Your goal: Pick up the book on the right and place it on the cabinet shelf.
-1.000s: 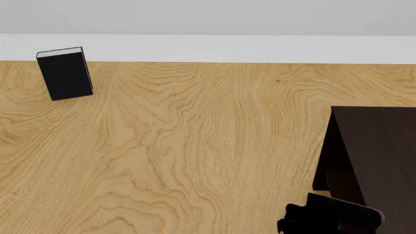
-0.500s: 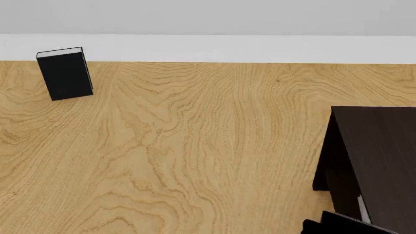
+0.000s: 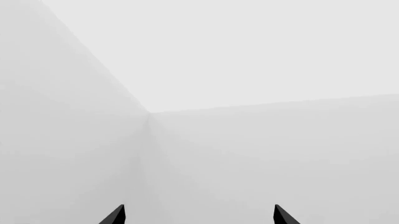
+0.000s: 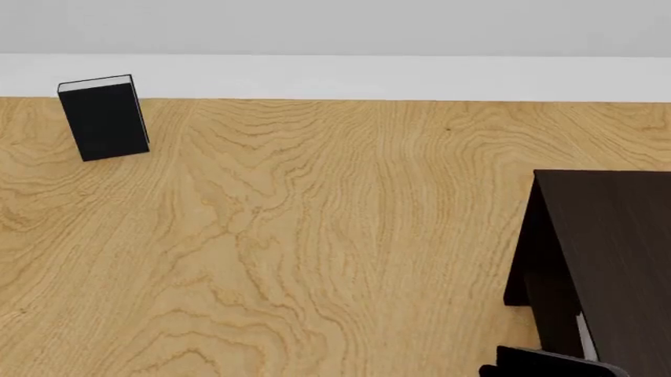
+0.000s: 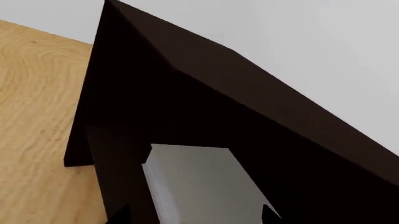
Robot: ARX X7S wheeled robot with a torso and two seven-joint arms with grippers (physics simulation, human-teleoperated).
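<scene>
Left gripper (image 3: 198,215): two black, pointed fingertips are shown.
Right gripper (image 5: 194,215): black fingertips, barely visible.
Right arm (image 4: 551,364): matt black, angular housing.

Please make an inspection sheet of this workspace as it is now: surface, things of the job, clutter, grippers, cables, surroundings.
Surface: light wooden table, bare where it shows.
Job's things: light grey book inside the opening of the dark cabinet; whether it rests on the shelf cannot be told.
Clutter: black book standing upright at the far left of the table, apart from everything.
Grippers: right gripper has only its fingertips in view, one on each side of the grey book; grip cannot be told. Left gripper open, holds nothing, faces blank walls.
Cables: nothing seen.
Surroundings: plain white wall behind the table.
</scene>
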